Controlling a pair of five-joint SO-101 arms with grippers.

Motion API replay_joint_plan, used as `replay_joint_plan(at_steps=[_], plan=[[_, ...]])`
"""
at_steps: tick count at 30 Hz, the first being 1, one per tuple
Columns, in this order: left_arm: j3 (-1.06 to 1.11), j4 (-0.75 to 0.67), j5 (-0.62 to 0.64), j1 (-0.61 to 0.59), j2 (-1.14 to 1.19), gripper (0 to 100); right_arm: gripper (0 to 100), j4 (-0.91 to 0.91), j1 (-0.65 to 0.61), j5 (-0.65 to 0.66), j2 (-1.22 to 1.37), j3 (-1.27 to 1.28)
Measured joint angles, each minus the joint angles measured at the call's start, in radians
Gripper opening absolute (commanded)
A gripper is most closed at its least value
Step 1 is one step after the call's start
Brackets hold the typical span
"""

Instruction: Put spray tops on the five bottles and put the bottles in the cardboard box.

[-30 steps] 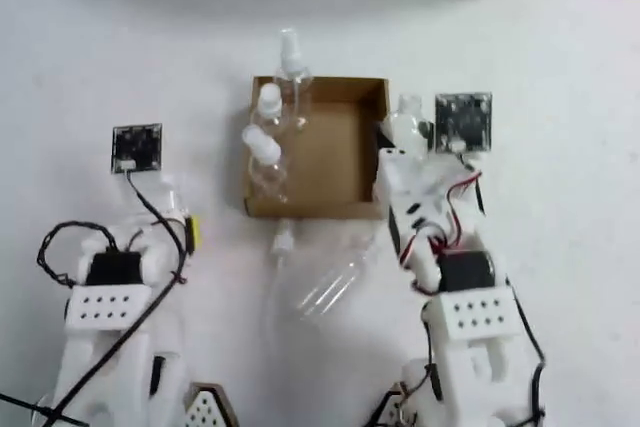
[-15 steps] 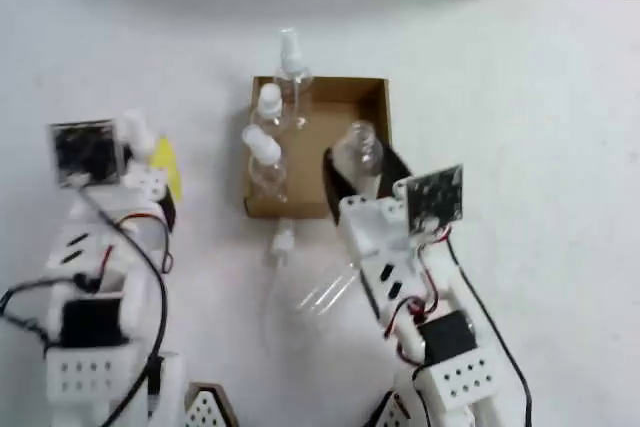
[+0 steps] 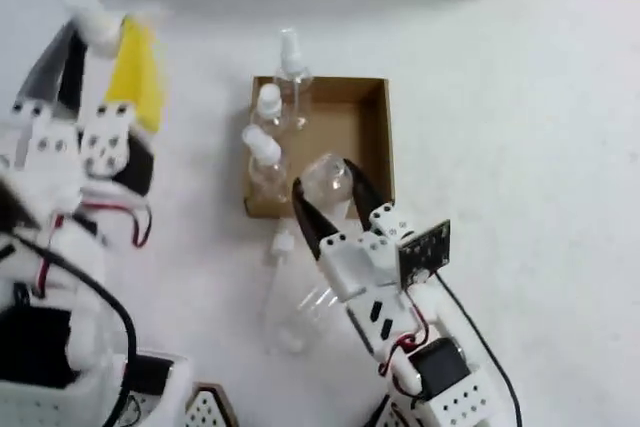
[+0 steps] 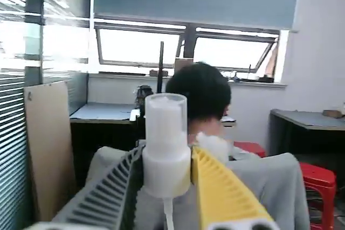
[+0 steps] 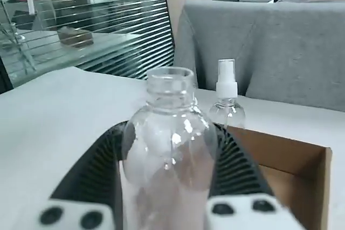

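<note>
White desk (image 3: 520,97): my right end effector (image 3: 325,180) pinches an uncapped bottle (image 5: 170,149) by the cardboard box (image 3: 385,137); left end effector (image 4: 166,159) clamps a spray top (image 4: 166,125).

Uncapped clear bottle (image 5: 168,133) upright — white spray top (image 4: 165,149) well apart.

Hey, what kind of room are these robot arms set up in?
Probably an office or lab workspace: slatted window blinds, a desk beneath the windows, and a grey chair back behind the white table.
</note>
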Motion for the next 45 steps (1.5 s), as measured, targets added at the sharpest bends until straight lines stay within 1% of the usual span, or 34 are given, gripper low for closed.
replay_joint_plan(at_steps=[4,6,10,14,19,26,29,35,40,45], plan=[[-0.172,0.000,0.000,0.140,0.124,2,1.5,0.000,-0.043,0.000,-0.002,0.017],[-0.219,0.000,0.000,0.222,0.150,2,1.5,0.017,-0.061,0.020,-0.002,0.018],[-0.250,-0.002,0.000,0.350,0.226,2,1.5,0.077,-0.112,0.058,-0.002,0.018],[-0.250,-0.002,0.000,0.413,0.327,2,1.5,0.080,-0.112,0.066,-0.002,0.018],[-0.250,-0.002,0.081,0.422,0.351,2,1.5,0.080,-0.112,0.066,-0.002,0.018],[-0.153,-0.002,0.044,0.422,0.350,2,1.5,0.080,-0.110,0.068,-0.002,0.018],[-0.087,-0.002,0.038,0.411,0.299,2,1.5,0.080,-0.110,0.068,-0.002,0.018],[0.021,-0.002,0.034,0.402,0.126,2,1.5,0.080,-0.091,0.068,-0.002,0.018],[0.110,-0.002,0.034,0.405,0.058,2,1.5,0.080,-0.086,0.068,-0.002,0.018],[0.206,-0.077,0.034,0.399,0.017,2,1.5,0.080,-0.087,0.068,-0.002,0.018]])
